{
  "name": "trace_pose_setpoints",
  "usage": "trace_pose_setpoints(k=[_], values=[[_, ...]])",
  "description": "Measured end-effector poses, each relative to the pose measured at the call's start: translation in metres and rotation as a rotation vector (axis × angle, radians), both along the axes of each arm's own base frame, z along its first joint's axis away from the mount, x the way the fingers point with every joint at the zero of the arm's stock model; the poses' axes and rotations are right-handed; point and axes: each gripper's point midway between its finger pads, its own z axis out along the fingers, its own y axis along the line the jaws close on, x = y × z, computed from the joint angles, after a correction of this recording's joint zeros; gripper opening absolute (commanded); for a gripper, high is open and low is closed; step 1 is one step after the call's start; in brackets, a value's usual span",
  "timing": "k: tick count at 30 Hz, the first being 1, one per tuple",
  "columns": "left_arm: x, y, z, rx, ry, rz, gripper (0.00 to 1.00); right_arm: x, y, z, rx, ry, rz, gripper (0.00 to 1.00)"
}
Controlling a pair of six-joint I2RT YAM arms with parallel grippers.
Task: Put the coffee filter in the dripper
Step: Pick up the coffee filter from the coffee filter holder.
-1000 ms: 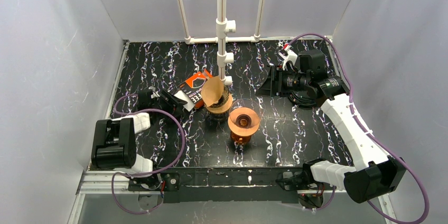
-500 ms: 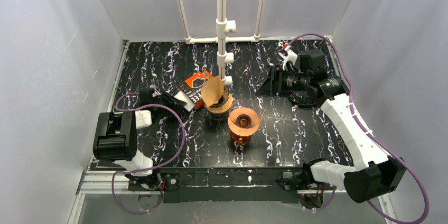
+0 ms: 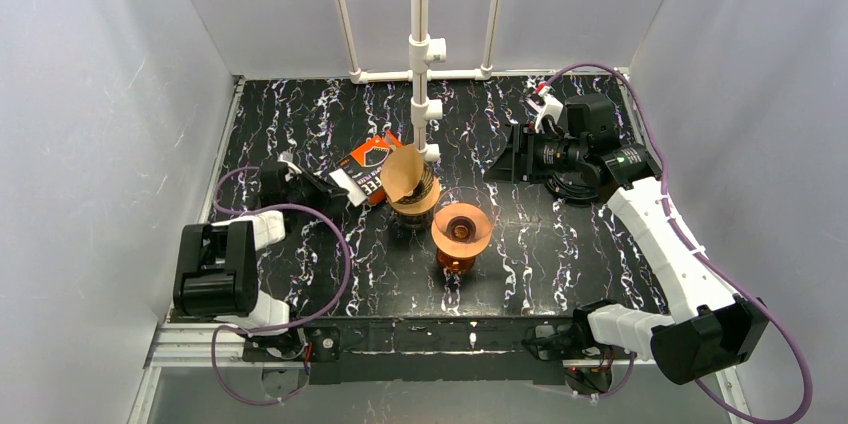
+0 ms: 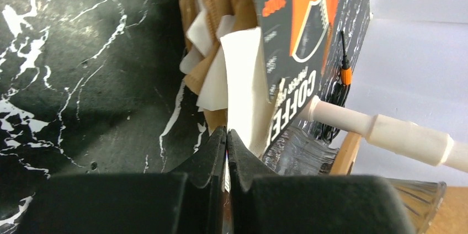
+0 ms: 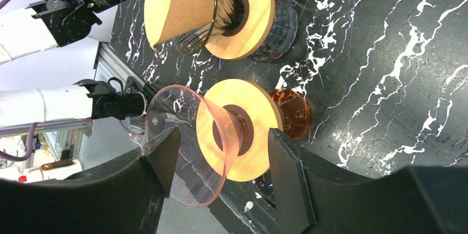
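An orange-and-black filter pack [image 3: 367,162] lies open left of centre, with brown coffee filters [image 4: 207,19] and a white flap [image 4: 240,79] spilling out of it. My left gripper [image 3: 318,184] sits at the pack's mouth. Its jaws are pressed together [image 4: 226,132] on the lower tip of the white flap, with a thin pale sliver between the pads. The orange dripper [image 3: 460,229] stands mid-table with nothing in its cone. A second dripper [image 3: 408,182] behind it holds a brown filter. My right gripper [image 3: 515,159] hovers open, framing the orange dripper [image 5: 237,129] without touching it.
A white PVC pipe stand [image 3: 420,44] rises just behind the drippers, and its short arms [image 4: 386,132] point away from the pack. White walls enclose the black marbled table [image 3: 560,244] on three sides.
My left gripper's jaws have gone from open to shut at the mouth of the filter pack, and the arm has shifted slightly. The right arm and both drippers have not moved.
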Motion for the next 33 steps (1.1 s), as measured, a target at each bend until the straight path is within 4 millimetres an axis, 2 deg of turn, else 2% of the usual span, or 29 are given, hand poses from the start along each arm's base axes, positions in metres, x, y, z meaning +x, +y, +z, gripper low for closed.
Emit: trace_pose_setpoints(k=[7,14,25,29,33], values=[[0.003,0.001,0.026,0.028,-0.102,-0.015,0.00,0.000,0.000,0.000,0.000,0.000,0.000,0.68],[-0.010,0.002,0.039,0.057,-0.163,-0.024,0.00,0.000,0.000,0.000,0.001,0.001,-0.001,0.69],[-0.039,0.003,0.077,0.129,-0.250,-0.067,0.00,-0.002,0.000,0.004,0.009,-0.004,-0.007,0.94],[-0.049,0.004,0.102,0.172,-0.283,-0.088,0.00,-0.002,-0.001,0.008,0.013,-0.012,-0.010,0.98],[-0.058,0.005,0.142,0.204,-0.361,-0.101,0.00,-0.001,-0.001,0.011,0.013,-0.024,-0.016,0.98]])
